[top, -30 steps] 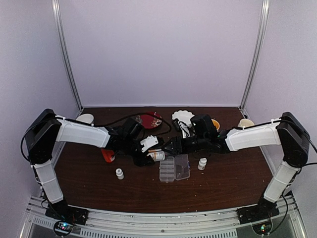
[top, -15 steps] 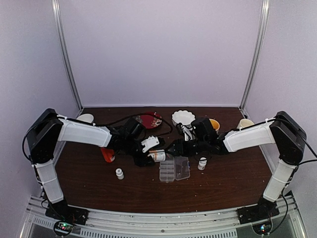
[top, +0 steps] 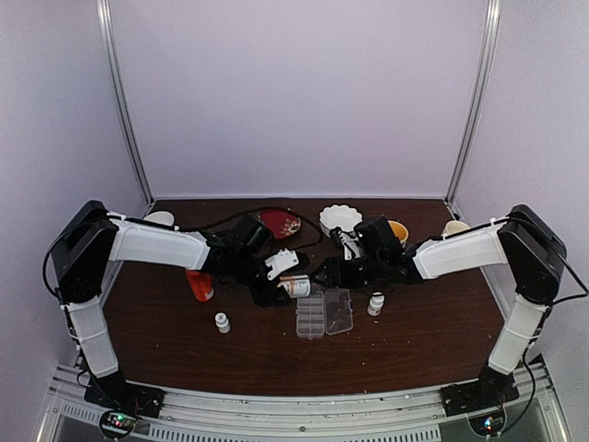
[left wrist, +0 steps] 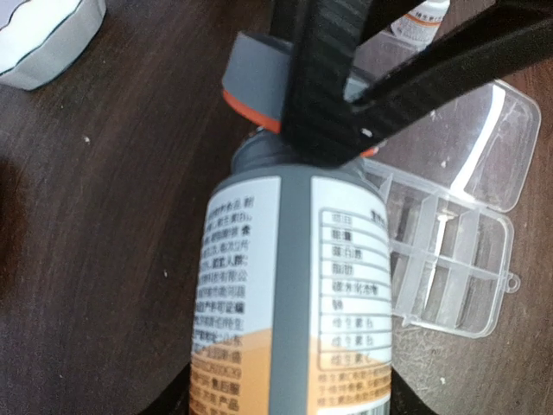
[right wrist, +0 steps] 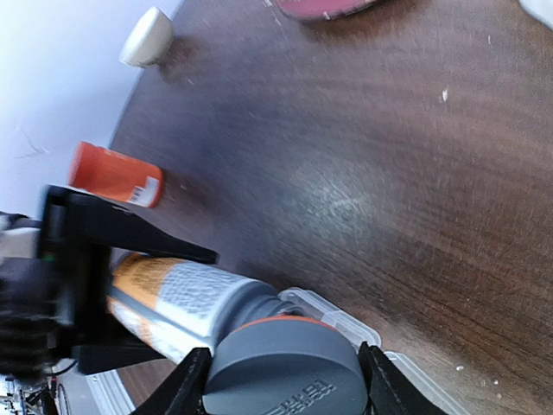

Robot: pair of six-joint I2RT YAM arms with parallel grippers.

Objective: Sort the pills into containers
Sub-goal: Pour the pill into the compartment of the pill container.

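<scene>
Two claws work one bottle [left wrist: 285, 285] at centre of the overhead view. Your left claw [top: 279, 284] clamps its body; your right claw [right wrist: 283, 380] pinches the grey cap [left wrist: 257, 73], seemingly off. Pill box [left wrist: 467, 285] lies open below them; pills unseen. Next: clear the cap, tip over cells.

held bottle [top: 294, 287] crowds pill box [top: 325, 311], small bottles [top: 222, 321] either side, near side free
</scene>
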